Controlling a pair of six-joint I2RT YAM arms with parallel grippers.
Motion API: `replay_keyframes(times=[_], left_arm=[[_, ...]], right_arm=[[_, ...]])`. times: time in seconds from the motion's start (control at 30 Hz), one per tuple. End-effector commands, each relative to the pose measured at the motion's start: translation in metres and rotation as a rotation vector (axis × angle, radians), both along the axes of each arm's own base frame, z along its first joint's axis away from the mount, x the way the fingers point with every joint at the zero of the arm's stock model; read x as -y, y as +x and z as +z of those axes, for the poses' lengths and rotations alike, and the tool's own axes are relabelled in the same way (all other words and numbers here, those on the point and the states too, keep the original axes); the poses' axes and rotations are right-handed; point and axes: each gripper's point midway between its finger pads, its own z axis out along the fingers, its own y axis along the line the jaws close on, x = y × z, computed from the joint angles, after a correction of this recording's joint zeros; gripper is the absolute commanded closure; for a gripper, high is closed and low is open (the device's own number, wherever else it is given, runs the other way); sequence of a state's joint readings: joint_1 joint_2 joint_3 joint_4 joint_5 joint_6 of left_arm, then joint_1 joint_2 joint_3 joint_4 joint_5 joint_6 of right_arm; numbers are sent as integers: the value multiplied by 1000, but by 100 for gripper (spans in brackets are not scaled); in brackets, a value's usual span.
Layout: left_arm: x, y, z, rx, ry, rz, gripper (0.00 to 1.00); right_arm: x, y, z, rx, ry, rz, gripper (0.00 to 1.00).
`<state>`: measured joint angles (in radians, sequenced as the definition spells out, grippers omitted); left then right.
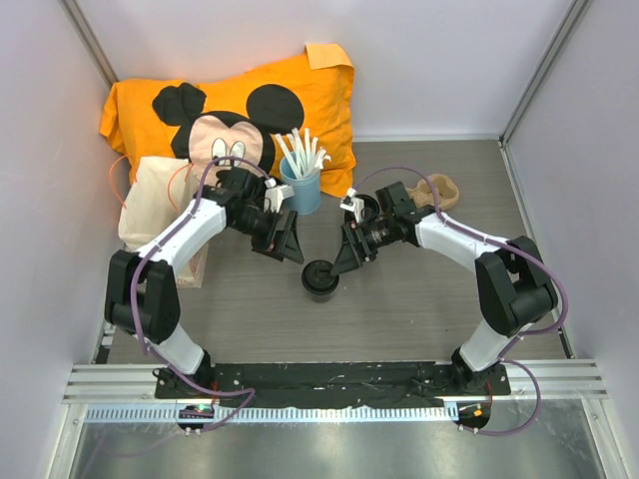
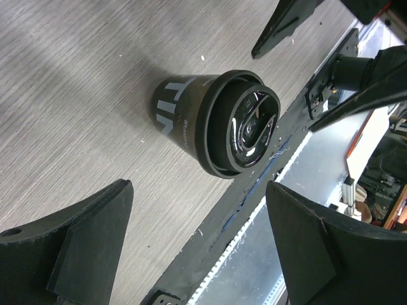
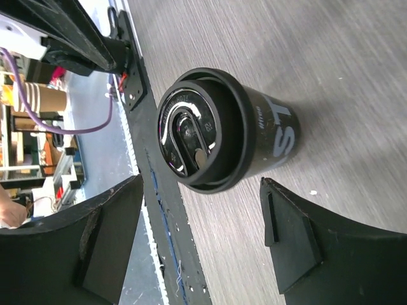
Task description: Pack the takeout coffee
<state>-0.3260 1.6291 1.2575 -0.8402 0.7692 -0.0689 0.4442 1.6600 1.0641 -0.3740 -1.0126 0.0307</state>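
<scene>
The takeout coffee, a dark cup with a round black lid, stands upright on the grey table, touched by nothing. My left gripper hangs just up and left of it, open and empty. My right gripper hangs just up and right of it, also open and empty. In the left wrist view the coffee lies beyond the wide-apart fingers. The right wrist view shows the coffee ahead of its spread fingers, with white lettering on its side.
A blue cup of white sticks stands behind the left gripper. An orange Mickey bag lies at the back, a pale paper bag at the left. A tan piece lies behind the right arm. The black base rail runs along the near edge.
</scene>
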Motion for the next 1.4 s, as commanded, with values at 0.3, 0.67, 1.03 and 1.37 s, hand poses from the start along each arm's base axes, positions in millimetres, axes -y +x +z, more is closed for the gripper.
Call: replay_keyframes(times=[0.3,0.67,1.03,1.37], left_arm=[[-4,-5,8,55,4,4,10],[-4,-4,0,53,18,16,10],[-2,-3,-4,48,27,17,10],[2,-5,-7,64,50,-2,10]], right_arm=[[-18,14,-8,57,-80,-40,20],[-27,20,-15,33,-91,-41,20],[-32,17,-19,18,-89,-32,28],[-35,11,-24,23,-103,-18,38]])
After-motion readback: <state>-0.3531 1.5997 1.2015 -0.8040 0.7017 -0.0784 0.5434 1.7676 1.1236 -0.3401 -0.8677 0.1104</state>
